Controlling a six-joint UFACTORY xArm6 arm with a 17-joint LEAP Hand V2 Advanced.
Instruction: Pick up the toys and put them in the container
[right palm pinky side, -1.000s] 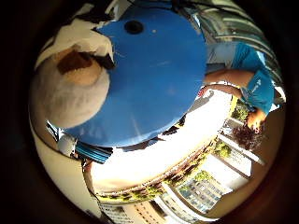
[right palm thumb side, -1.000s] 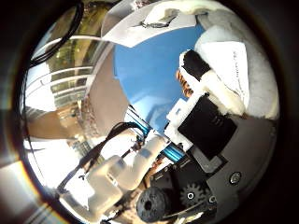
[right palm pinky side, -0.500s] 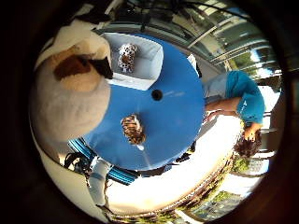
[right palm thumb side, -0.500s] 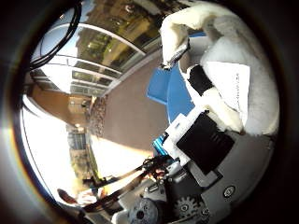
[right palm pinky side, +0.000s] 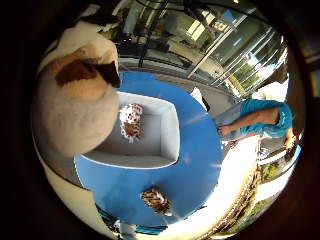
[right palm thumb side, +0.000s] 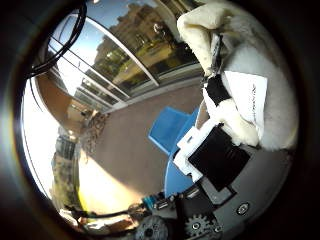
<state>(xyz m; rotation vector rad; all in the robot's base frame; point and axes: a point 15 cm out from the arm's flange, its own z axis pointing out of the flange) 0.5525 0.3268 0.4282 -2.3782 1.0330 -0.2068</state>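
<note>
From the little-finger side of the palm, a cream and tan plush toy with a dark patch (right palm pinky side: 75, 110) filled much of the view, right against the palm. Well below it stood a round blue table (right palm pinky side: 192, 170) carrying a white rectangular plastic container (right palm pinky side: 167, 132). One spotted brown and white plush toy (right palm pinky side: 131, 121) already lay inside the container, almost under the carried toy. A second, striped brown plush toy (right palm pinky side: 155, 200) lay on the table just outside the container's long wall.

From the thumb side, the robot hand (right palm thumb side: 212, 160) showed a white and black finger part pressed against the same plush toy's pale fur, so it appeared clenched around the toy. A white sewn-in label (right palm thumb side: 252, 100) on the toy bore print too small to read.

The step seemed to be carrying the toy to the container. The next move likely called for lowering over the container and letting go.
</note>
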